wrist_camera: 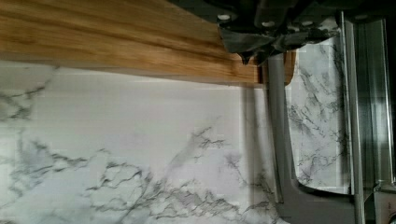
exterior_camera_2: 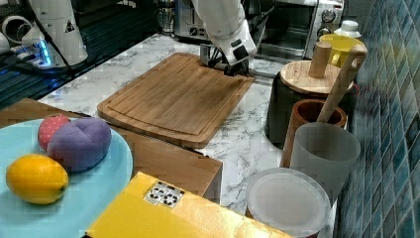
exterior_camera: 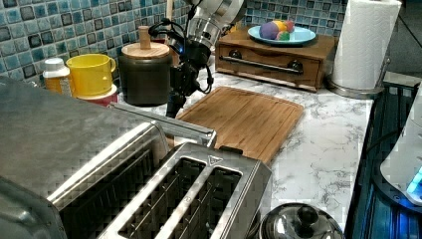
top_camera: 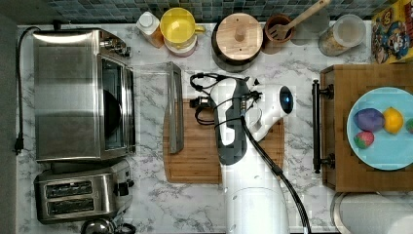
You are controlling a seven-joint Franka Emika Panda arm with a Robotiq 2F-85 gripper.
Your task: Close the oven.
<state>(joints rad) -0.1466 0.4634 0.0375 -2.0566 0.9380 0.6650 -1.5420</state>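
Arm (top_camera: 253, 195): white rounded casings with grey joint bands. Black cables (top_camera: 207, 92) loop around the wrist; one thick black hose (top_camera: 272, 165) trails along the forearm. Blue indicator light (top_camera: 286, 100) lit.

The oven (top_camera: 68, 95), a large boxy brushed-steel toaster oven, sits on the marble bench at the top view's left; its glass door (top_camera: 153, 105) lies folded down flat and open, the long bar handle (top_camera: 174, 109) over the cutting board's edge, knobs beside the dark cavity

Oven (top_camera: 68, 92) brushed steel; cutting board (top_camera: 195, 156) matt wood; counter (top_camera: 151, 195) glossy marble.
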